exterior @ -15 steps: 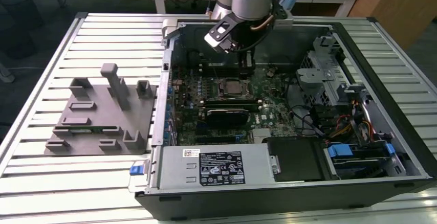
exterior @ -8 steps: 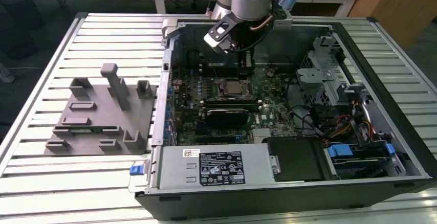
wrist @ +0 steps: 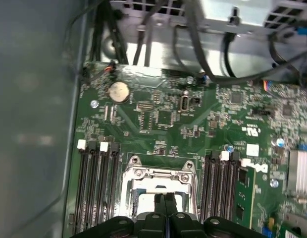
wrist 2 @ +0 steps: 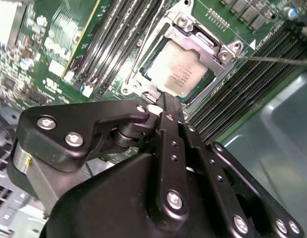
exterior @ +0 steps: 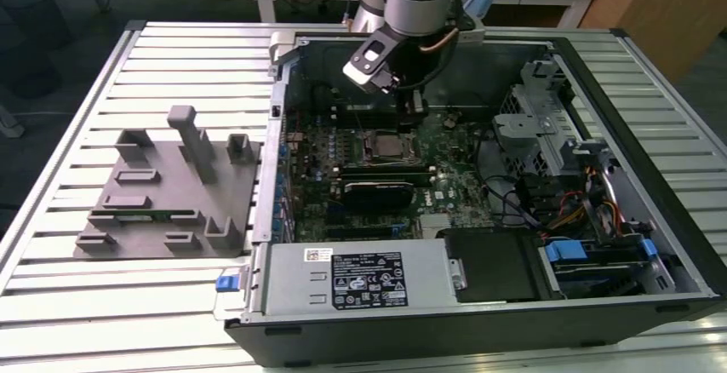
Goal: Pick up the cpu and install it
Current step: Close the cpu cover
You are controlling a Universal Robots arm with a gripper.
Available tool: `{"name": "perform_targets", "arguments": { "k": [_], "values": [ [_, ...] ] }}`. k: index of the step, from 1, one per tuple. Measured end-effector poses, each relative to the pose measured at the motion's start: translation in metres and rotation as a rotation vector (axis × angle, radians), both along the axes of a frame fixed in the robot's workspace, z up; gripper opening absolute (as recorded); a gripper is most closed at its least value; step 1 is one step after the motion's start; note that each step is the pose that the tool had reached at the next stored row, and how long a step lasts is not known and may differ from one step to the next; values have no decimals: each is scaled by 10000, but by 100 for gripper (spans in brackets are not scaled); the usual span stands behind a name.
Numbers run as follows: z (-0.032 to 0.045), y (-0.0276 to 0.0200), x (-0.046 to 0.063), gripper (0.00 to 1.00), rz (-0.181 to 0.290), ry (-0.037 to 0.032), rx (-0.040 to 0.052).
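Cpu (wrist 2: 179, 74) sits in the motherboard socket (wrist: 158, 181), pale lid up, inside the open computer case (exterior: 636, 75). Hand (wrist 2: 166, 101) is over the socket's edge with its fingers pressed together and nothing held (cannot tell if the tips touch the frame). Grey tray (exterior: 159, 194) lies on the slatted tabletop (exterior: 68, 305), at the exterior view's left of the case.

Grey moulded plastic tray (exterior: 157, 192) is set on slatted metal table (exterior: 102, 313), beside open black computer case (exterior: 477, 339). Round silver coin battery (wrist: 118, 91) is mounted on green motherboard (wrist: 158, 101).
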State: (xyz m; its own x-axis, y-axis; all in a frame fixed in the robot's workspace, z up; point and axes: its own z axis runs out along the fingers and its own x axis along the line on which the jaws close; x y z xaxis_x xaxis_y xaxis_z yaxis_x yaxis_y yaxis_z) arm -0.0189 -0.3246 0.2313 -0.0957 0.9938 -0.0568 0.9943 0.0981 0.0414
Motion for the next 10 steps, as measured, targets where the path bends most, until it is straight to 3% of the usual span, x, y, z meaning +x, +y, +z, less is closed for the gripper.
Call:
{"name": "perform_targets", "arguments": {
  "k": [10],
  "values": [
    [-24,0,0,11,1758,5,-49]
  ]
}}
